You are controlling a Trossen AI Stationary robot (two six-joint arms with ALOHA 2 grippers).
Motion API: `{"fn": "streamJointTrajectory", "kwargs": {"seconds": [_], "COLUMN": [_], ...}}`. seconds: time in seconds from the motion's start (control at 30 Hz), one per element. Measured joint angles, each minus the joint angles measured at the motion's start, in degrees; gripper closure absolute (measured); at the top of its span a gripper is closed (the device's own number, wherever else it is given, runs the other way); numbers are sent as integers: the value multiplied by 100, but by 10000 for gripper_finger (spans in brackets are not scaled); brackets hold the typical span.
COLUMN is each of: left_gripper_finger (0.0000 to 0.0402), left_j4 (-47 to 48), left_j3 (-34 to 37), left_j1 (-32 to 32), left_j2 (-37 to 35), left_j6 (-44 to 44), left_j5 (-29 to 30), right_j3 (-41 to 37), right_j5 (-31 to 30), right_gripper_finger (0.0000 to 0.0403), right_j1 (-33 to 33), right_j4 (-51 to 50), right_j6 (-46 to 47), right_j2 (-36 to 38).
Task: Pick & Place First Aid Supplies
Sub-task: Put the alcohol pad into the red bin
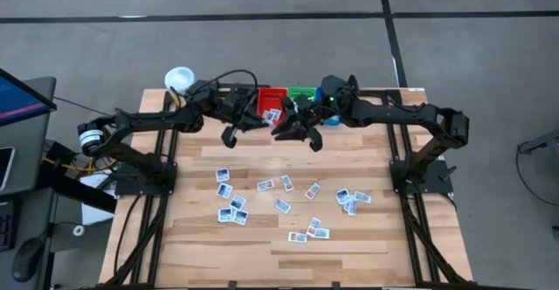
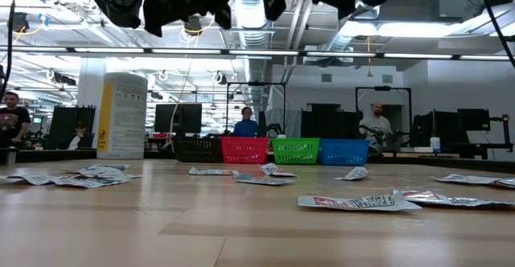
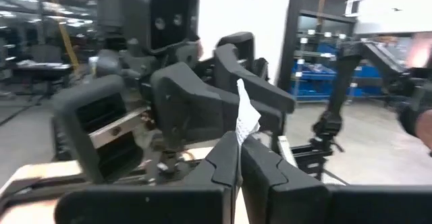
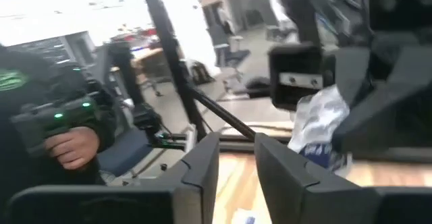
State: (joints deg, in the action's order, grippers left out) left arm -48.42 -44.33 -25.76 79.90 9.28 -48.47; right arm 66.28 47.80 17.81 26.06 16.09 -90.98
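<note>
One packet (image 3: 246,116), a thin white sachet with printed faces, hangs in the air above the far part of the table (image 1: 367,246), pinched by its lower edge in the left claw (image 3: 239,150). That claw's two dark fingers are pressed together on it. The free end stands up and curls a little, so I judge it to be very light and limp, more like foil or paper than card. It is probably slick on its faces and easy to crease, though unlikely to break.

A flat sachet like this is best taken by an edge or a corner, with the pads square across both faces. A grip too near the tip could let it slide out or fold over.

The right claw (image 4: 236,150) faces it closely, with its fingers parted and nothing between them. In the right wrist view the packet sits just ahead of those fingers, crumpled in the opposing claw.

Many more loose packets (image 1: 286,182) lie scattered flat across the middle of the table, well below both claws. Lying so flat, they give the fingers little edge to catch.

Along the far edge stand the black bin (image 2: 197,149), red bin (image 2: 244,149), green bin (image 2: 295,149) and blue bin (image 2: 343,150). The tall yellow bottle (image 2: 121,114) stands off to one side.
</note>
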Motion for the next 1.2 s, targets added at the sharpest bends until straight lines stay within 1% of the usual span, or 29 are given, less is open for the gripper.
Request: {"fn": "streamJointTrajectory", "kwargs": {"seconds": [0.13,0.23,0.33,0.43,0.5,0.57,0.63,0.73,0.83,1.1,1.13,1.2], "left_gripper_finger": [393,394,390,385,384,384,385,385,385,385,385,385], "left_j4": [4,7,6,6,4,-4,-4,2,7,0,-2,1], "left_j3": [136,250,404,546,596,600,600,600,574,281,250,234], "left_j1": [-309,-530,-707,-807,-855,-871,-874,-868,-874,-881,-881,-881], "left_j2": [-2,-2,-2,12,72,215,416,799,1191,2054,2114,2163], "left_j6": [0,-31,-247,-495,-634,-793,-1024,-1300,-1350,-1355,-1357,-1356], "left_j5": [103,356,887,1614,2095,2432,2618,2747,2924,2960,3078,3557], "right_j3": [0,0,0,0,0,0,0,0,0,0,0,0], "right_j5": [-167,-225,-520,-921,-1281,-1661,-1983,-2368,-2695,-3253,-3296,-3338], "right_gripper_finger": [295,290,291,294,295,295,295,295,295,296,296,296], "right_j1": [193,324,401,454,450,443,445,444,443,428,423,398], "right_j4": [-503,-1082,-1714,-2349,-2821,-3275,-3713,-4321,-4878,-6146,-6289,-6532], "right_j6": [-25,-306,-675,-1048,-1258,-1412,-1491,-1503,-1504,-1506,-1504,-1477], "right_j2": [0,0,0,0,0,0,0,0,0,0,0,0]}}
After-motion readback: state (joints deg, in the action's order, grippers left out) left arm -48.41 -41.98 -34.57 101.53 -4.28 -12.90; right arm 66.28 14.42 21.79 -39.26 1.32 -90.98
